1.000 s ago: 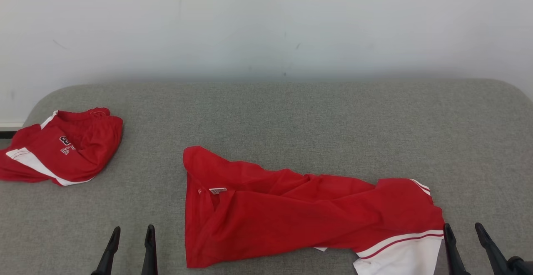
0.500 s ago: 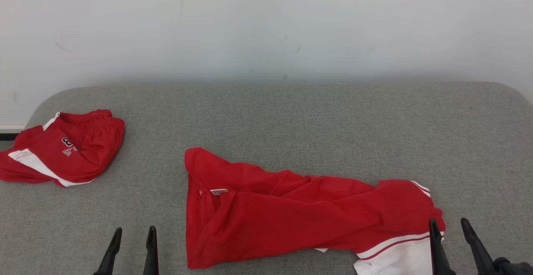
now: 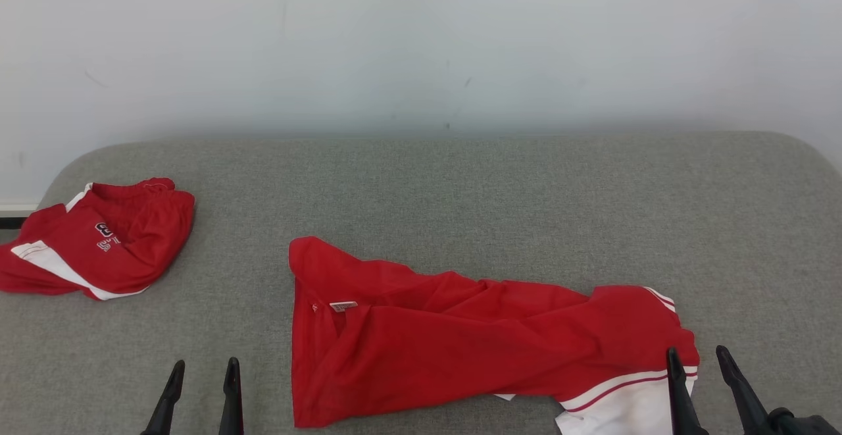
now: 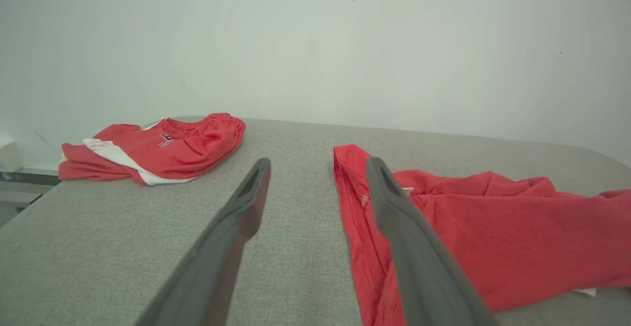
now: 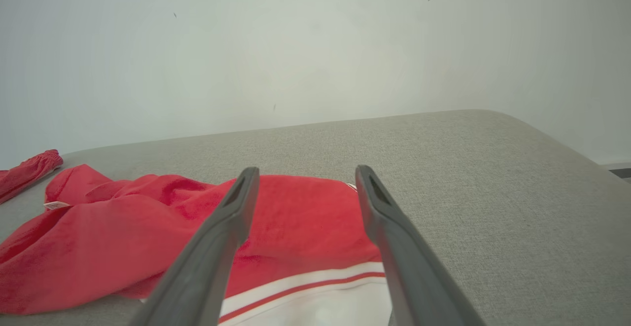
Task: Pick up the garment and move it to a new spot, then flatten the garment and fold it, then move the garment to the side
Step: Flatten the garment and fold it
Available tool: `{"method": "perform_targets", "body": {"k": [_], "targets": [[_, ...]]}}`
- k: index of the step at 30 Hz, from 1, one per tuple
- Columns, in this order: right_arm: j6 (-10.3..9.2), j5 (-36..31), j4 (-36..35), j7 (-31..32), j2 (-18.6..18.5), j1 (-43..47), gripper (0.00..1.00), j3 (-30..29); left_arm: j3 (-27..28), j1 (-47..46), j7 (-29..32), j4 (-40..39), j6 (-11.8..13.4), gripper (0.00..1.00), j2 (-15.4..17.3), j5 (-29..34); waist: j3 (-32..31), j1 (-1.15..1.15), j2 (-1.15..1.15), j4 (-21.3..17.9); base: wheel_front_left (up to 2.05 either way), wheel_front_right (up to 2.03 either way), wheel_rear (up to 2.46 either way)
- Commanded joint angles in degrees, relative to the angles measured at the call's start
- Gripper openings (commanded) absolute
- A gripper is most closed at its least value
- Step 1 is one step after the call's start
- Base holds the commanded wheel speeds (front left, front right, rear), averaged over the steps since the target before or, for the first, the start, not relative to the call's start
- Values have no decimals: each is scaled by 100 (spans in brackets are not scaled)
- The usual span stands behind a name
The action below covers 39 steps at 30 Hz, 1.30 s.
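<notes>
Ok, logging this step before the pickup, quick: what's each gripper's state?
Left gripper: open, empty.
Right gripper: open, empty, near the garment's white end.

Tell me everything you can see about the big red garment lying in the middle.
The red garment looks like thin, soft fabric, unfolded and rumpled, lying crosswise on the grey padded surface. Its right end has a white panel edged with stripes; a small white label shows near the left. The open right tool sits over that right end; contact unclear.
</notes>
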Motion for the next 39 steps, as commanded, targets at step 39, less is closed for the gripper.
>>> {"method": "perform_targets", "body": {"k": [39], "targets": [[-15,-112,221,-28,193,-65,100,171,166,183,-19,140,5,100,235,212,-189,0,0,282,0,0,0]]}}
